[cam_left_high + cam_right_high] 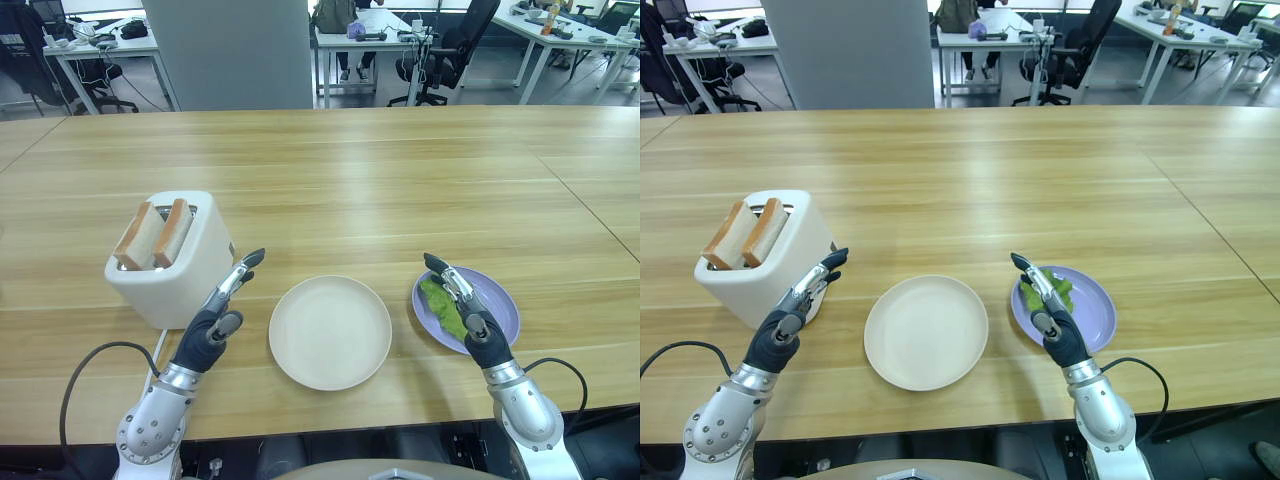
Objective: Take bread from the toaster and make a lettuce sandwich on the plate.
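Note:
A cream toaster point(178, 262) stands at the left of the wooden table with two slices of bread point(155, 234) sticking out of its slots. An empty cream plate point(330, 331) lies in front of me at the middle. To its right a purple plate point(495, 303) carries a green lettuce leaf point(441, 305). My left hand point(218, 316) is open just right of the toaster's front corner, fingers stretched out and holding nothing. My right hand point(468, 311) is open over the purple plate, fingers straight above the lettuce.
The table point(360, 180) runs wide and bare behind the plates. A cable point(157, 345) runs from the toaster toward the front edge. Office desks and chairs stand far behind the table.

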`<state>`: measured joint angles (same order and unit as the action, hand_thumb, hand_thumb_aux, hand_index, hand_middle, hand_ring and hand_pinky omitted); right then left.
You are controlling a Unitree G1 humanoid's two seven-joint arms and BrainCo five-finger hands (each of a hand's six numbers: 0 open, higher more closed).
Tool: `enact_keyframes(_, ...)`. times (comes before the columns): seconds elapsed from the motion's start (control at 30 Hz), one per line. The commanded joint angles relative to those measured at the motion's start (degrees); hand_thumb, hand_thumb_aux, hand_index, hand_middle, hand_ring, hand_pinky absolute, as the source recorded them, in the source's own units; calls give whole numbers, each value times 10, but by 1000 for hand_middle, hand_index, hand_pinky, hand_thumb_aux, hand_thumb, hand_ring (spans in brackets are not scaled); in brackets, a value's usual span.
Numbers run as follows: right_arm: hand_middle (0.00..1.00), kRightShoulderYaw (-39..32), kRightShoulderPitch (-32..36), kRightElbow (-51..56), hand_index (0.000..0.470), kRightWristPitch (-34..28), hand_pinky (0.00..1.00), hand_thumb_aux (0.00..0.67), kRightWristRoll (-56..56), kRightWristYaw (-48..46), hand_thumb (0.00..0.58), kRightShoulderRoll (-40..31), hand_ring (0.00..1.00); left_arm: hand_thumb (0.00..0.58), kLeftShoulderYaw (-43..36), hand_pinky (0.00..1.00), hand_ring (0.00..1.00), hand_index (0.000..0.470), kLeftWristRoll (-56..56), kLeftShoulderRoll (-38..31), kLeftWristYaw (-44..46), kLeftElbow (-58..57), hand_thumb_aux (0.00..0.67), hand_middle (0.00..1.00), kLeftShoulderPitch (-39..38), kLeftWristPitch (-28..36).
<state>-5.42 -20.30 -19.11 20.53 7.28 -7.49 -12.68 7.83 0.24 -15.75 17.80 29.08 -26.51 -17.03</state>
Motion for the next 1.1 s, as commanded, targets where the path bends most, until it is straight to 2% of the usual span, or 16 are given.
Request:
enact_keyframes(0.03, 0, 7, 10, -17, 0, -65, 0, 0, 62, 26, 0, 11, 0, 0, -9, 0, 0, 0, 14, -2, -3, -13, 0, 0, -5, -4)
enact_keyframes(0.17, 0, -2, 6, -31, 0, -95, 0, 0, 36, 6, 0, 13, 0, 0, -12, 0, 0, 0, 20, 2, -9, -12, 0, 0, -8, -1)
enact_keyframes(0.23, 0, -4, 3, -31, 0, -64, 0, 0, 17, -1, 0, 10, 0, 0, -14, 0, 0, 0, 26, 3, -13, -16, 0, 0, -8, 0)
enact_keyframes(0.33, 0, -6, 3, -27, 0, -48, 0, 0, 26, -10, 0, -4, 0, 0, -10, 0, 0, 0, 43, 8, -30, -16, 0, 0, -9, -4)
enact_keyframes(0.47, 0, -2, 2, -16, 0, -40, 0, 0, 43, -11, 0, -21, 0, 0, 85, 0, 0, 0, 189, 12, -147, 2, 0, 0, 32, 36)
enact_keyframes(0.6, 0, 16, 2, -1, 0, -27, 0, 0, 67, 10, 0, -29, 0, 0, 168, 0, 0, 0, 307, -57, -174, 4, 0, 0, 92, 121)
enact_keyframes(0.7, 0, 25, 3, 8, 0, -20, 0, 0, 82, 22, 0, -33, 0, 0, 180, 0, 0, 0, 370, -117, -162, -18, 0, 0, 131, 166)
enact_keyframes(0.9, 0, 34, 7, 20, 0, -14, 0, 0, 97, 32, 0, -40, 0, 0, 136, 0, 0, 0, 490, -237, -101, -137, 0, 0, 195, 265)
enact_keyframes(1.1, 0, 36, 6, 27, 0, -8, 0, 0, 100, 30, 0, -44, 0, 0, 57, 0, 0, 0, 542, -303, -54, -276, 0, 0, 244, 322)
